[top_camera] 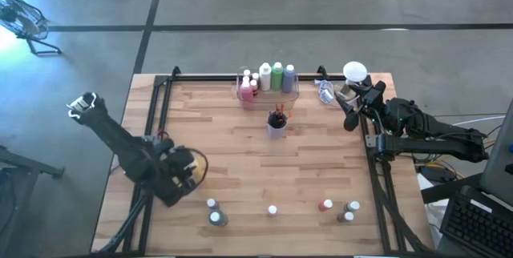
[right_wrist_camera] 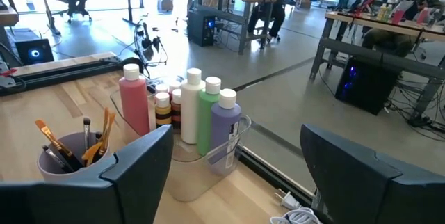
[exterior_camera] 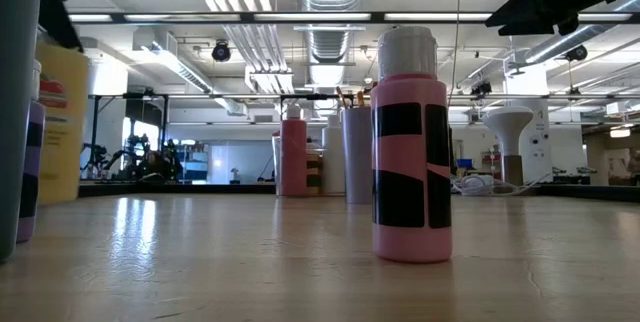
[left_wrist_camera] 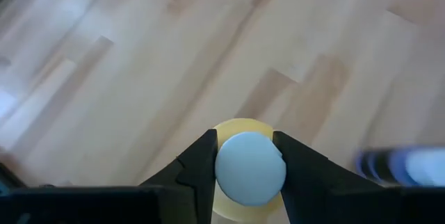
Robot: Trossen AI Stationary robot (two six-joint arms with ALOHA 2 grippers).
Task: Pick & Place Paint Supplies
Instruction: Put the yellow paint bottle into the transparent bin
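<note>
1. Bottles stand in two groups on our wooden table (top_camera: 240, 146): several tall ones sit inside a clear bin (top_camera: 267, 91) at the far edge, and small ones are scattered along the near edge.
2. We see the left gripper (left_wrist_camera: 245, 168) clamped on a yellow bottle (left_wrist_camera: 245, 206) with a white cap, its fingers (left_wrist_camera: 201, 168) pressing the cap from both sides, above the table's near left part.
3. We find the right gripper (right_wrist_camera: 236, 175) with its jaws wide apart and holding nothing, at the table's far right, just beside the bin.
4. We note a white cup (top_camera: 276, 123) of paintbrushes (right_wrist_camera: 69, 144) standing just in front of the bin.
5. We see a pink bottle (exterior_camera: 411, 147) upright in the low view, nearest the camera.
</note>
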